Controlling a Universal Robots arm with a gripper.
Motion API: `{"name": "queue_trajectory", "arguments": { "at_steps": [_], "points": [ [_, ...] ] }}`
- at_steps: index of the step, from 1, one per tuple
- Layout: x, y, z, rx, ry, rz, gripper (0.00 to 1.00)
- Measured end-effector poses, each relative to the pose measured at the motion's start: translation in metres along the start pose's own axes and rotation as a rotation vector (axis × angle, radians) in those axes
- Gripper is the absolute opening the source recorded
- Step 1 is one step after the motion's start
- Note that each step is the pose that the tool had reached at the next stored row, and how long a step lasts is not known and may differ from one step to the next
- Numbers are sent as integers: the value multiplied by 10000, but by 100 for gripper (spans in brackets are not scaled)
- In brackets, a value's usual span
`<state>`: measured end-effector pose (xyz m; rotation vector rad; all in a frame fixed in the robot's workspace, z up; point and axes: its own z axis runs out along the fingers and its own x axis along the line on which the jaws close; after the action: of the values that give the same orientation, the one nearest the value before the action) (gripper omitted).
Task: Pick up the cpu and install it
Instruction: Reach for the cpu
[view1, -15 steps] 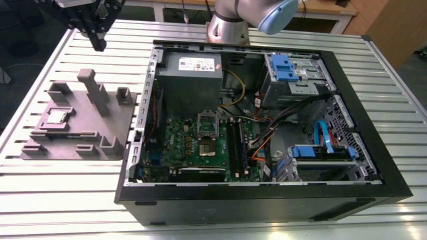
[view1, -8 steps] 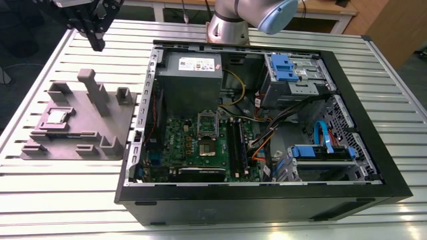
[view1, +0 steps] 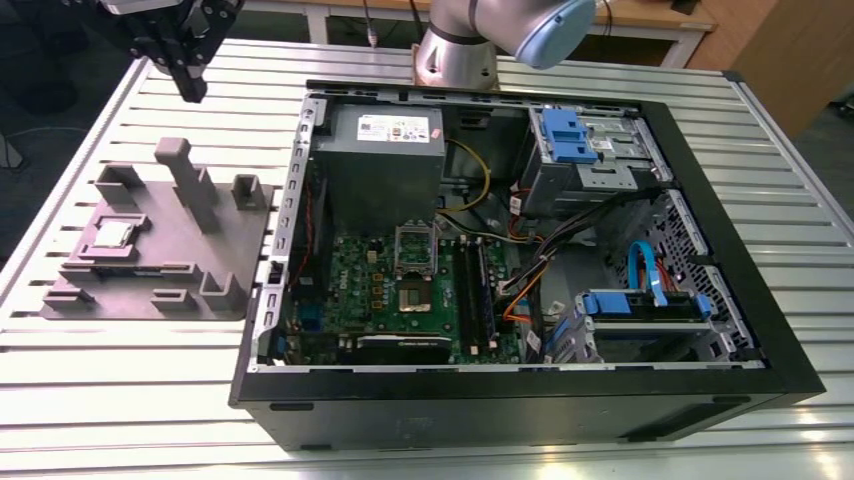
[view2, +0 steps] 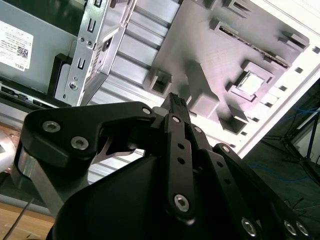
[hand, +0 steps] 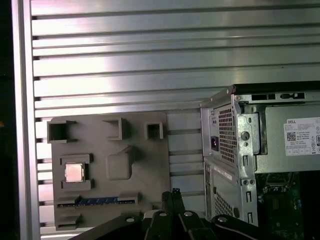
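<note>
Slatted aluminium table (view1: 134, 380), with an open desktop computer case (view1: 747, 300) lying on its side.

Beside the case, toward the exterior view's left, sits a grey fixture block (view1: 200, 255) with raised posts and pockets.

- The cpu (view1: 110, 235) lies flat in a square pocket of the fixture, silver top up. It is on the side of the block away from the case. It shows in both wrist views as well (view2: 251, 82) (hand: 74, 172). Nothing touches it.
- The gripper (view1: 191, 92) hangs in the air over the table's far corner, at the exterior view's upper left. It is beyond the fixture and well apart from the cpu.
- Its tip points down. The jaws look drawn together, with nothing between them; the second wrist view (view2: 175, 101) and the first wrist view (hand: 175, 192) show one narrow tip.
- Inside the case, a grey power supply (view1: 380, 150) sits at the far end and a green motherboard (view1: 387, 300) nearer. The silver socket frame (view1: 416, 245) is at the board's centre.
- The arm's base (view1: 454, 55) stands behind the case.
</note>
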<state>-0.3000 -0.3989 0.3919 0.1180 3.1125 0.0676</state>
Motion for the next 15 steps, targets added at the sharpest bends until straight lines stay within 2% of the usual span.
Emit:
{"name": "queue_trajectory", "arguments": {
  "at_steps": [15],
  "points": [
    [67,-5,-2,0,0,0,10]
  ]
}}
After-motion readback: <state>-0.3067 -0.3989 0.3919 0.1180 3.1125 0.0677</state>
